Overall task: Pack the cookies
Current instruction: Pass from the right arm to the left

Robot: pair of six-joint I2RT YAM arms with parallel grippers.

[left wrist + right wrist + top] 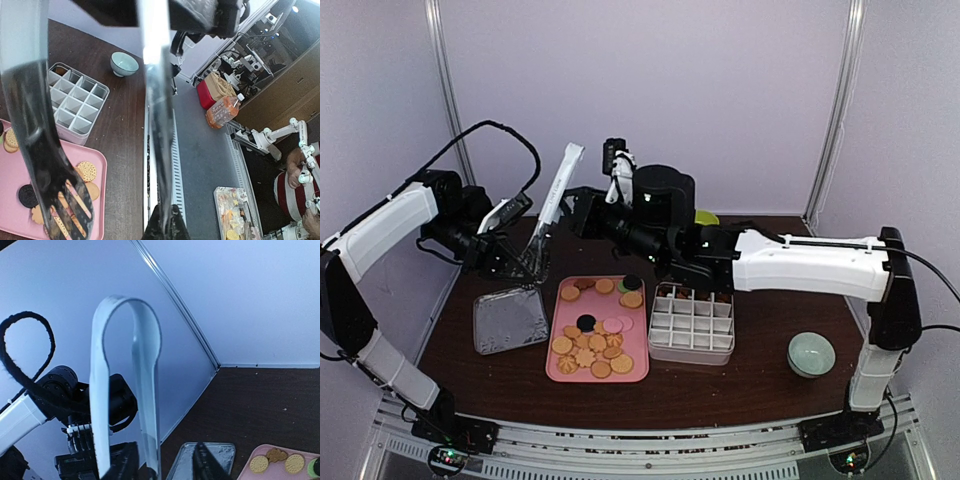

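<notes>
Golden-tan cookies (595,335), with a few black and pinkish ones among them, lie loose on a pink tray (642,340) at the middle of the dark worktop (750,385). Just right of the tray is a white divided box (690,352). Most of its cells look bare, though several far cells seem to hold something brown. Left of the tray sits a shallow metal tray (510,320), and a pale green bowl (811,354) stands well apart at the near right.

Above the far left corner of the pink tray, a pair of tongs (560,190) stands almost upright, loop end up, between the two arms. The left tool (164,227) is clamped fully closed low on the tongs, on what looks like a single blade. The right tool (165,465) has its fingers parted, with a blade passing between them. I cannot tell whether either finger touches it.

I judge this to be a handover of the tongs to the left arm. To do it well, the right tool should open clear of both blades and back straight away, so it does not drag the tongs sideways. The left should hold steady until then. A pinch on one thin blade may let the tongs swivel, so that grip deserves a check before the tips go down to the cookies.

No brand, label or writing can be read. A bottle (222,111) beyond the worktop has an orange label, but it is too small to read.
</notes>
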